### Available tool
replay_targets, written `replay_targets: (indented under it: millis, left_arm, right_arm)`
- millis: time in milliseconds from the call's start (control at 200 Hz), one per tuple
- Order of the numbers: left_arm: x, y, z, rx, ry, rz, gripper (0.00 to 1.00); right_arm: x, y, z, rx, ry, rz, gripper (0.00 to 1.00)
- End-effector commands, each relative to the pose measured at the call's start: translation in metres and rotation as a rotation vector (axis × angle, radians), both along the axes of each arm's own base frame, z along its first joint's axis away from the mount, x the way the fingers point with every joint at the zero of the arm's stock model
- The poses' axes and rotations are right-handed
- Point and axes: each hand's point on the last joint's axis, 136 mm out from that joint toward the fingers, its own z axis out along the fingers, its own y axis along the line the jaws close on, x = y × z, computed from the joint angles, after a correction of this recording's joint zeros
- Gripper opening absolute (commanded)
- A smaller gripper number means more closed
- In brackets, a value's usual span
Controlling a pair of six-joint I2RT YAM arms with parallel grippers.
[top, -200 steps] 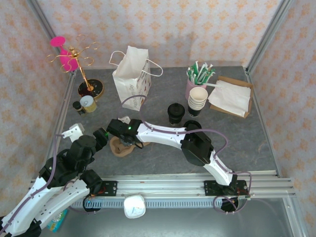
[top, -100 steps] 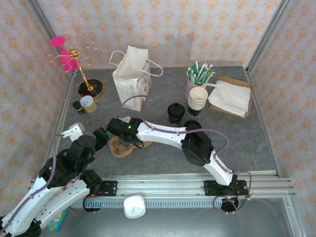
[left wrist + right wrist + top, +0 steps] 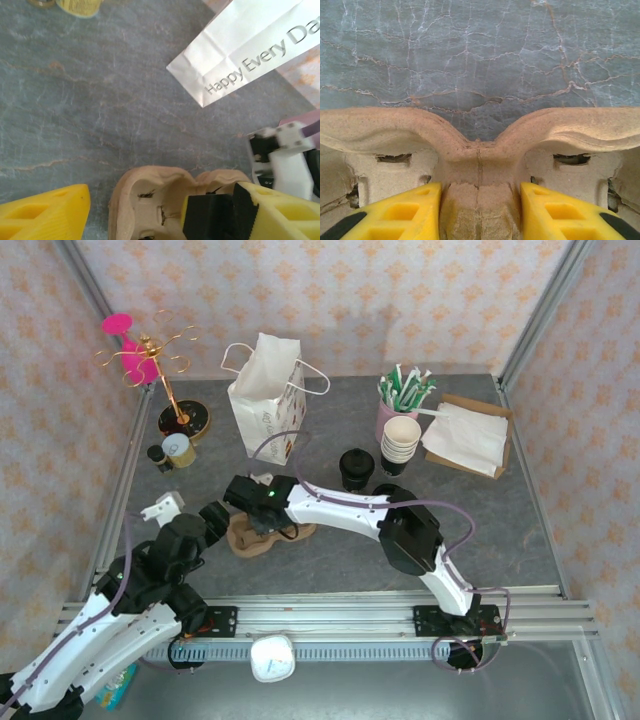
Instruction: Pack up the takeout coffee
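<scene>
1. A grey marbled counter (image 3: 480,530) carries the scene. The left arm (image 3: 100,630) and the right arm (image 3: 340,510) reach in from its 6 o'clock edge.
2. A white paper bag (image 3: 262,400) stands upright toward 11 o'clock, handles raised.
3. White napkins (image 3: 465,435) lie toward 2 o'clock.
4. A brown pulp cup carrier (image 3: 245,543) lies flat on the counter at about 8 o'clock of centre, under both wrists.
5. The right end effector (image 3: 480,195) sits over the carrier. Its yellow fingers (image 3: 405,210) are closed against either side of the carrier's central ridge.
6. The left end effector (image 3: 150,200) stands wide open at the carrier's 9 o'clock end. One finger is over bare counter and the other's black pad (image 3: 215,220) is over the carrier's rim. It grips nothing.
7. A stack of black cups (image 3: 400,443), cream inside, stands toward 1 o'clock.
8. The takeout coffee (image 3: 356,468) stands upright on the counter at 2 o'clock of the carrier, well apart from it. It is just beside the stack, at the stack's 8 o'clock, and clear of both end effectors.
</scene>
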Motion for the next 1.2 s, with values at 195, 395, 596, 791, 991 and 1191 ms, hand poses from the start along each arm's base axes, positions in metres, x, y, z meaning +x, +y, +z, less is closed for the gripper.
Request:
replay_targets:
  millis: [195,395,596,791,991,1191]
  left_arm:
    - [0.006,-0.029,-0.057,-0.091,0.091,-0.052,0.66]
    - [0.003,-0.034,-0.075,-0.12,0.126,-0.058,0.61]
    - [0.006,-0.044,-0.083,-0.141,0.143,-0.081,0.54]
    - [0.008,-0.044,-0.084,-0.12,0.155,-0.083,0.47]
    - [0.009,-0.044,-0.082,-0.115,0.143,-0.084,0.37]
    - [0.009,-0.043,-0.08,-0.128,0.129,-0.077,0.27]
  right_arm:
    - [-0.001,0.0,0.014,0.074,0.018,-0.026,0.4]
    - [-0.003,0.001,0.011,0.084,0.032,-0.02,0.4]
    - [-0.004,0.005,0.006,0.095,0.05,-0.018,0.4]
    - [-0.002,0.002,0.006,0.086,0.039,-0.027,0.42]
    - [0.0,0.001,0.009,0.087,0.032,-0.032,0.53]
    - [0.004,-0.011,0.012,0.049,0.002,-0.054,0.6]
